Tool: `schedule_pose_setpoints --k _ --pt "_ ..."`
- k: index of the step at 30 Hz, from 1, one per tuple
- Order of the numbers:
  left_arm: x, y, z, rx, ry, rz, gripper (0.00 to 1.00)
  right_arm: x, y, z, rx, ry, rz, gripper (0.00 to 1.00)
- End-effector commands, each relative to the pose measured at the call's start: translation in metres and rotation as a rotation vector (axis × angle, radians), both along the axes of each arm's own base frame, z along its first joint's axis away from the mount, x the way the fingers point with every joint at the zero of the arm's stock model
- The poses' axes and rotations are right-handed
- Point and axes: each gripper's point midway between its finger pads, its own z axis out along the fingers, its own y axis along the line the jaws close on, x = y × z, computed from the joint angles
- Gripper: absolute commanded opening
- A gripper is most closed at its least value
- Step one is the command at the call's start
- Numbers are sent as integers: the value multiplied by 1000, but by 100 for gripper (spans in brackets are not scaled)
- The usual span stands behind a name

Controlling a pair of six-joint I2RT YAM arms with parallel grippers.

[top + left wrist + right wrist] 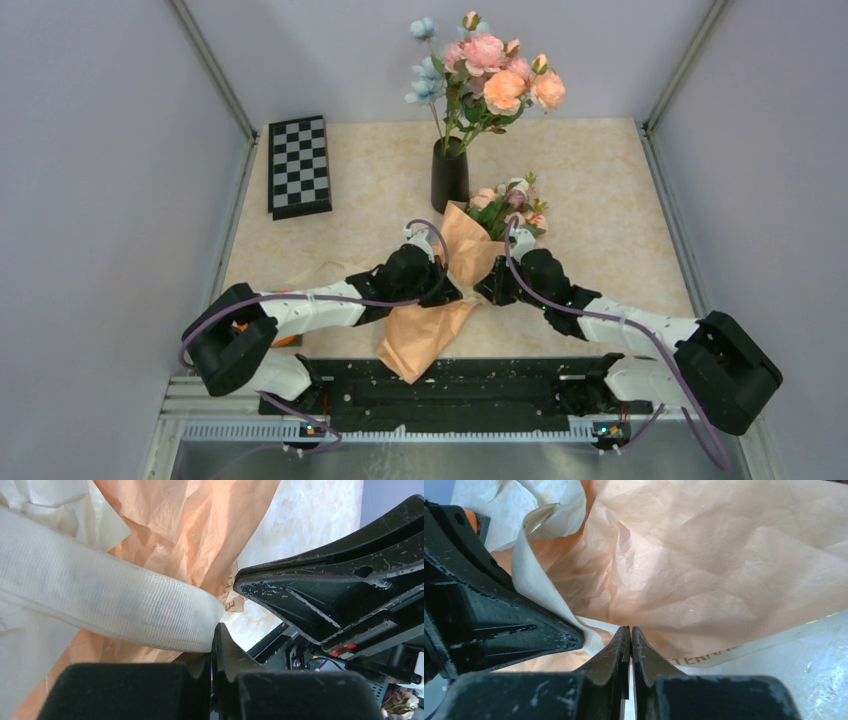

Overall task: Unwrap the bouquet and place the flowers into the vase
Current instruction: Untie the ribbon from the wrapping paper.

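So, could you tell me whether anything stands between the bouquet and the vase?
Nothing lies on the table between bouquet and vase, but a taller pink, orange and pale-blue bunch fills the vase's mouth.

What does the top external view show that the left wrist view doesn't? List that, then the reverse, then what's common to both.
Top external only: the black vase holding a taller bunch, and the checkerboard at the table's far left. Left wrist only: a white ribbon with a woven texture, pinched at the shut tips of the left gripper. Both: the peach paper wrap, the right gripper close beside it, and the table.
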Motion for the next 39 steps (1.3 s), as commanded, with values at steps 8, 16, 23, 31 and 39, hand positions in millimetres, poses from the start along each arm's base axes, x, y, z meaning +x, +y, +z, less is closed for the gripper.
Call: schedule_pose_setpoints --k 8,16,23,31,39 --pt "1 6 2 45 -88 -76 0 0 -12 -17 -98 -16 31 22" --pt "-1 5 0 61 -106 -116 0 -2 -1 -8 -45 -21 77 30" --pt "-3 6 1 70 -139 -155 0 -1 2 -3 16 -1 108 32" --pt "-5 4 3 62 -153 -176 0 -5 11 -3 52 21 173 34" --pt "-5 3 4 57 -161 -187 0 -5 19 -10 55 45 216 30"
